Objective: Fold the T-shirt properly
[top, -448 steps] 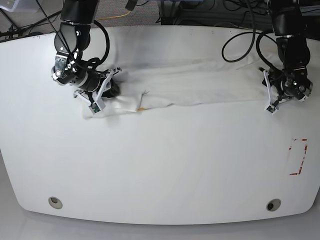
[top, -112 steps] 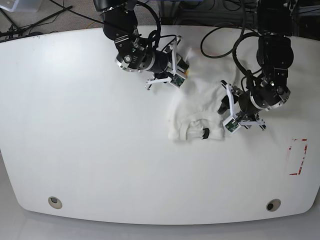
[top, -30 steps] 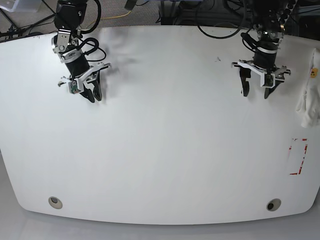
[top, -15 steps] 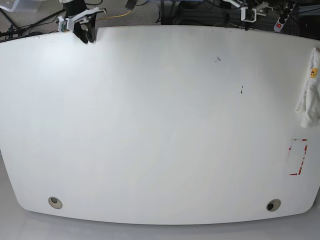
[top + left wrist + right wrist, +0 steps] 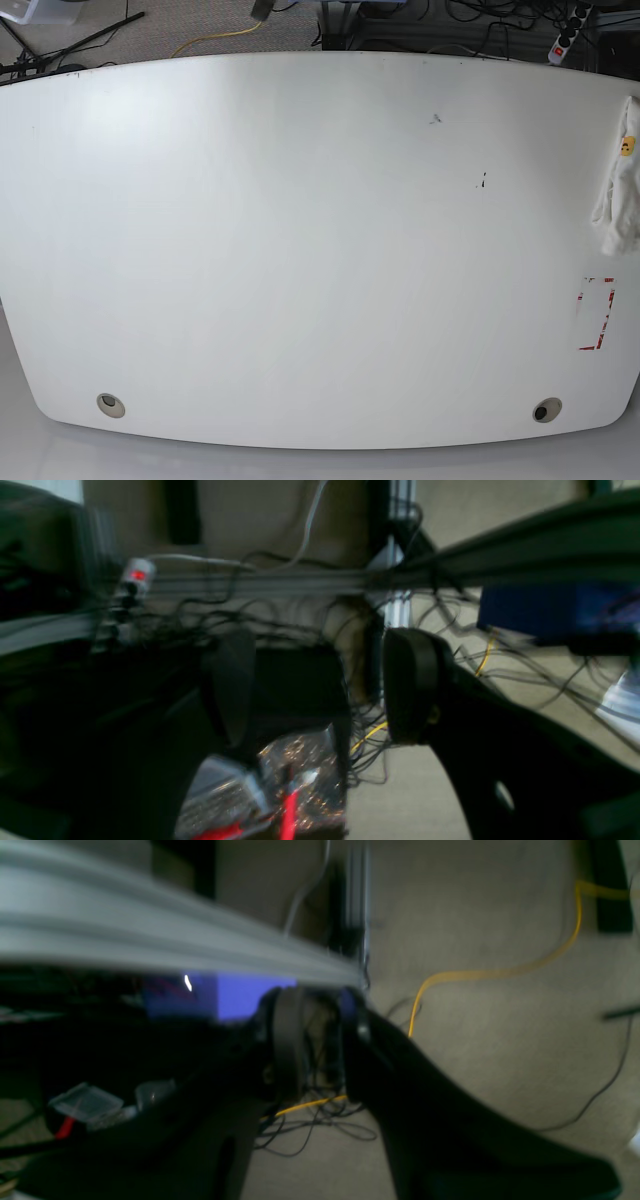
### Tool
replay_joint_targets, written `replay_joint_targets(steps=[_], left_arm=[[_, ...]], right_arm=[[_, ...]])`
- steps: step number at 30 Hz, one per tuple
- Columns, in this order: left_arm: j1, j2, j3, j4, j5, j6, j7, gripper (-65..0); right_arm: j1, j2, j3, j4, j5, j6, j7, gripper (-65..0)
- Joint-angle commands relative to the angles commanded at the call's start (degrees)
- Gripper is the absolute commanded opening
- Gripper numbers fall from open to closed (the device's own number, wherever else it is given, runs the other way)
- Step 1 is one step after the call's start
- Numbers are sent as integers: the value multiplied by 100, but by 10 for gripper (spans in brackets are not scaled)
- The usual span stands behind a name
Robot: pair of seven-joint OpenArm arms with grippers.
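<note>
From my base view the T-shirt [image 5: 622, 190] lies bunched at the bench's [image 5: 320, 260] right edge, where a careless nudge could tip it off, while only the wrist views show my end effectors, left [image 5: 320, 687] spread, right [image 5: 322, 1040] slightly parted, both empty.

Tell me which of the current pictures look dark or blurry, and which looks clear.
Left wrist view: dim, with the tool dark and soft-edged; the cables behind look blurred too. Right wrist view: also dim, the tool badly blurred. Base view: bright, fairly sharp, the shirt cut off by the frame's edge.
</note>
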Motion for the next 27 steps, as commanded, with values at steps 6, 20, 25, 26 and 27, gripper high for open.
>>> replay_joint_targets(steps=[6, 20, 25, 26, 27], left_arm=[[-1143, -422, 492, -1987, 9, 0, 9, -343], [-3868, -651, 554, -6022, 26, 0, 9, -353], [-4404, -642, 642, -6620, 413, 0, 9, -354], [-4545, -633, 651, -6734, 510, 9, 9, -354], [-4677, -624, 651, -6857, 554, 35, 18, -354]], right_arm=[[1284, 53, -334, -1785, 0, -264, 0, -528], [3226, 237, -730, -4413, 0, -580, -9, -528], [3754, 290, -738, -4985, -9, -589, -35, -523], [3903, 334, -738, -5169, -9, -589, -35, -522], [4035, 343, -738, -5345, -9, -589, -35, -522]])
